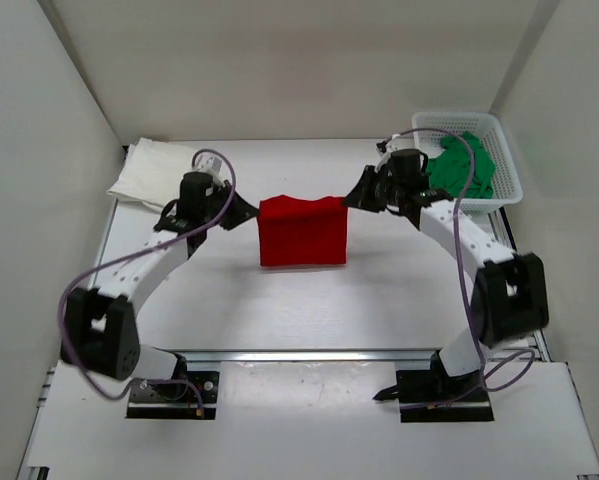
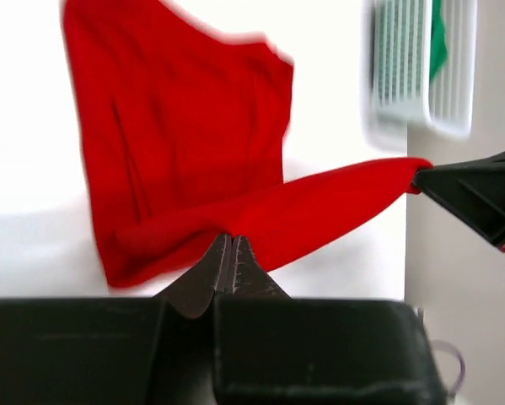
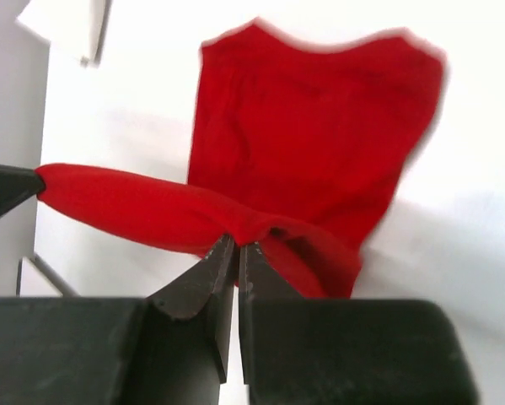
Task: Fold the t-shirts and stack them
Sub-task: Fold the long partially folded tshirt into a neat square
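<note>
The red t-shirt [image 1: 302,232] hangs in mid-table, held up by its top edge between both grippers. My left gripper [image 1: 251,212] is shut on its left corner; in the left wrist view [image 2: 229,237] the cloth [image 2: 185,143] stretches away to the right. My right gripper [image 1: 351,200] is shut on its right corner, seen in the right wrist view [image 3: 237,243] with the red cloth [image 3: 311,143] hanging below. The white t-shirt [image 1: 157,172] lies folded at the back left. The green t-shirt [image 1: 464,168] lies crumpled in the basket.
A white plastic lattice basket [image 1: 506,150] stands at the back right, also in the left wrist view [image 2: 412,67]. White walls enclose the table on three sides. The arm bases sit on black plates on the near side of a metal rail [image 1: 299,355].
</note>
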Action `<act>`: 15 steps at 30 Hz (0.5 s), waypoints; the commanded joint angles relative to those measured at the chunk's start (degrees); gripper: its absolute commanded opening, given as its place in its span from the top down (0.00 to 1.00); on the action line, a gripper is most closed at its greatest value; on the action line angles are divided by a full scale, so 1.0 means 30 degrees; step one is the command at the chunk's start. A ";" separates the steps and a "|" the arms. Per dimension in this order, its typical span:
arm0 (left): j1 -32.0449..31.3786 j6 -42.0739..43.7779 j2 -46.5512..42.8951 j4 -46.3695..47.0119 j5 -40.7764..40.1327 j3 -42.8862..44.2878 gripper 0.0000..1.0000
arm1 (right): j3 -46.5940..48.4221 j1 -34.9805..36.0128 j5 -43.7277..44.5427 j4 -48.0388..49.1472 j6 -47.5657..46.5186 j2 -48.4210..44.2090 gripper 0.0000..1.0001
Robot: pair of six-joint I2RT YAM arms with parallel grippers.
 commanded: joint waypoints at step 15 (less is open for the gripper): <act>0.2558 -0.0606 1.2042 0.1543 -0.1264 0.9231 0.80 | 1.5137 -0.2106 -0.1720 -0.3699 -0.1973 1.3067 0.71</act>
